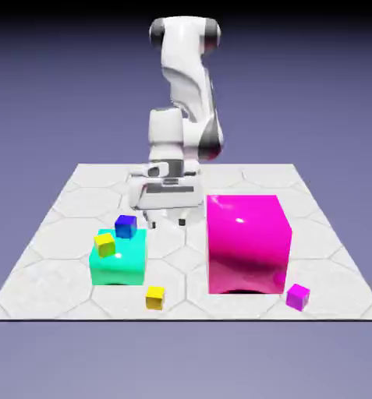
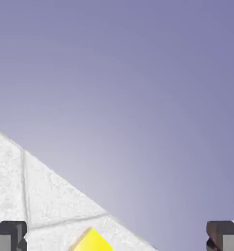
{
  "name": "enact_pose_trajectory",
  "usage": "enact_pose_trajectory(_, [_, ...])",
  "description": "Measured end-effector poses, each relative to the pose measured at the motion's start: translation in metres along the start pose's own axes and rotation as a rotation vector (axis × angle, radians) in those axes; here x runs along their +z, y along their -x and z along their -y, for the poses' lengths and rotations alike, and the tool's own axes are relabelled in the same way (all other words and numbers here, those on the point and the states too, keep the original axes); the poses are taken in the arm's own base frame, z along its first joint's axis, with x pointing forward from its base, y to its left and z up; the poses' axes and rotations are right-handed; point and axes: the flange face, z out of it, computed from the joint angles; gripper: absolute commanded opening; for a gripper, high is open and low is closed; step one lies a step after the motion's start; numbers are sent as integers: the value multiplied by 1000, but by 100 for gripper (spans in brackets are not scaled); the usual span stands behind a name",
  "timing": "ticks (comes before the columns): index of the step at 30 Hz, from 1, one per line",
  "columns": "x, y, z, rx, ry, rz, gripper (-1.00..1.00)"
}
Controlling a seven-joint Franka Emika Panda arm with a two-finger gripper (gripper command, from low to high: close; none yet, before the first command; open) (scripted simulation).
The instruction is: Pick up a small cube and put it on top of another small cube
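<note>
So, the gripper (image 1: pixel 167 223) is wide open with nothing between its fingers, hanging above the table (image 1: pixel 52 273). Taking 12 as the top of the exterior view, the arm (image 1: pixel 181 78) rises from it toward 12 o'clock.

Going outward from the gripper, the tiny blue cube (image 1: pixel 125 227) is around 9 o'clock, sitting on top of the teal block (image 1: pixel 118 270). The first yellow cube (image 1: pixel 104 245) is up there too, a bit farther out around 8 o'clock, just beside the blue one. The second yellow cube (image 1: pixel 155 298) is down on the tabletop at roughly 6 o'clock, near the teal block but apart from it.

The big magenta block (image 1: pixel 247 245) stands between 3 and 4 o'clock, and the tiny magenta cube (image 1: pixel 298 297) is past it at about 4, close to the table's near edge.

The hand view has the fingertips far apart at 5 and 7 o'clock, with a yellow corner poking in just past 6, cut off by the frame. Can't tell which yellow cube that is, tbh. Plain blue-violet backdrop fills most of the rest.
</note>
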Motion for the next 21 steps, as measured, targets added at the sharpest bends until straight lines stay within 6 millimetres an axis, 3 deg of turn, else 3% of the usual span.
enact_pose_trajectory(11, [74,9,-32,-324,-81,181,0])
enact_pose_trajectory(21, [143,30,-59,-609,-231,297,0])
